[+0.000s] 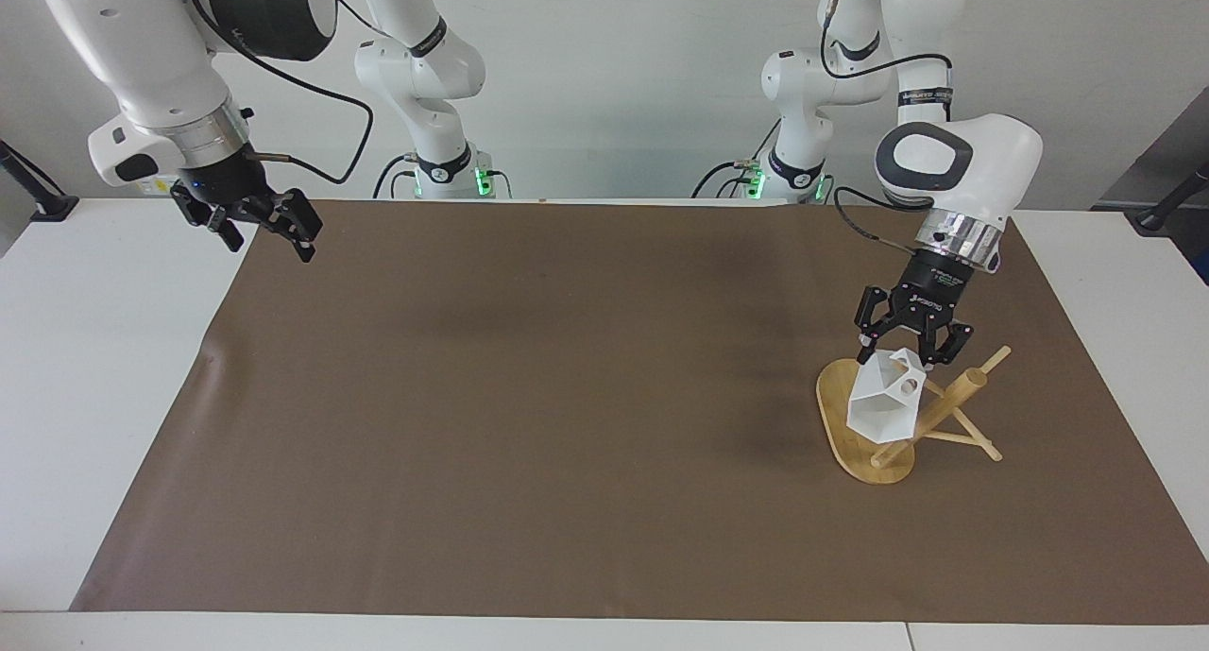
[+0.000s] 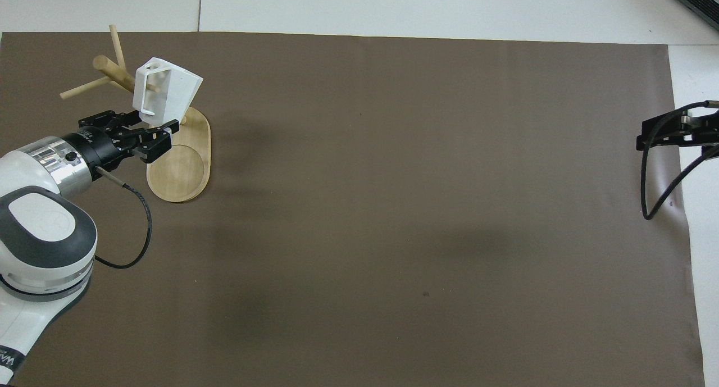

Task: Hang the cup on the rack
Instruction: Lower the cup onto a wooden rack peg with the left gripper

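Note:
The white faceted cup (image 1: 883, 403) is tilted over the rack's oval base (image 1: 835, 403), close against the pole (image 1: 947, 399). In the overhead view a thin peg shows through the hole of the cup's handle (image 2: 150, 89). My left gripper (image 1: 909, 352) is right above the cup and holds it by its edge; it also shows in the overhead view (image 2: 150, 130). My right gripper (image 1: 272, 231) waits, open and empty, over the mat's corner at the right arm's end.
A brown mat (image 1: 567, 396) covers most of the white table. The rack (image 2: 181, 171) stands upright, with its pegs (image 2: 84, 87) sticking out toward the left arm's end. A black cable (image 2: 657, 190) hangs by the right gripper (image 2: 646, 141).

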Available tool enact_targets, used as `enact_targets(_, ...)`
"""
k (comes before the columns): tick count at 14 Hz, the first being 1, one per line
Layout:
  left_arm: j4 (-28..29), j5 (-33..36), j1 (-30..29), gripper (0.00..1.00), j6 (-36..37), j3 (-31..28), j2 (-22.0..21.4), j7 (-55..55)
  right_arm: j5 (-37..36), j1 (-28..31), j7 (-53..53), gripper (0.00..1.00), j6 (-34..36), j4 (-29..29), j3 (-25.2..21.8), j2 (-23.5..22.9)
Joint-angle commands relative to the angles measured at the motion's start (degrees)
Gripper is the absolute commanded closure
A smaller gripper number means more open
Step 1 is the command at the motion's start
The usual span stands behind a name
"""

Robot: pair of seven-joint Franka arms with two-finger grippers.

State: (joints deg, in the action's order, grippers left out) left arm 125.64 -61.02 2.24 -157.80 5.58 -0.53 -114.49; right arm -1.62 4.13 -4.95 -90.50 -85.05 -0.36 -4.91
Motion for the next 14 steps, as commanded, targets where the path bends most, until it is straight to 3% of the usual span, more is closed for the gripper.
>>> enact_targets(1, 0.0, 0.6, 0.0, 1.0, -2.1, 0.2, 0.3, -2.5, 0.7, 0.1, -0.8, 0.0, -0.2, -0.3, 0.1, 0.7)
enact_targets(14, 0.7, 0.8, -0.4, 1.0, -3.7, 0.0, 0.5, -4.2, 0.8, 0.9, 4.6, 0.0, -0.5, -0.1, 1.2, 0.7)
